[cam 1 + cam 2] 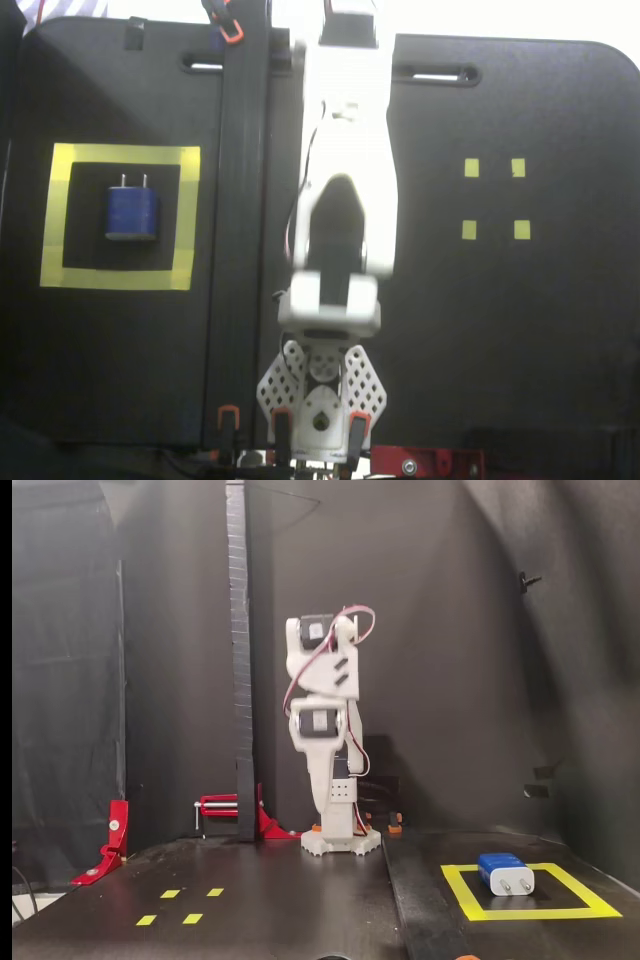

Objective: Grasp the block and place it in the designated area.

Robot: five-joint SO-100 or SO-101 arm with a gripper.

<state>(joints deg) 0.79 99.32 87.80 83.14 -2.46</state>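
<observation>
Lying inside yellow tape square (pixel 119 212): blue block (pixel 132 211), no legible writing.

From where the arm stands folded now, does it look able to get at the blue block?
Probably yes. The block lies uncovered inside the yellow tape square, with nothing beside it or on top. The arm is folded upright at its base, away from the block, with a clamped black bar between them.

Dim black set, washed-out highlights

In a fixed view from above, the white arm (pixel 345 150) blows out to near featureless glare and the top edge burns white, while the whole frame is soft and grainy. In a fixed view from the side, focus is sharper, light is even and low, and the backdrop (pixel 500 630) falls into murky grey.
</observation>
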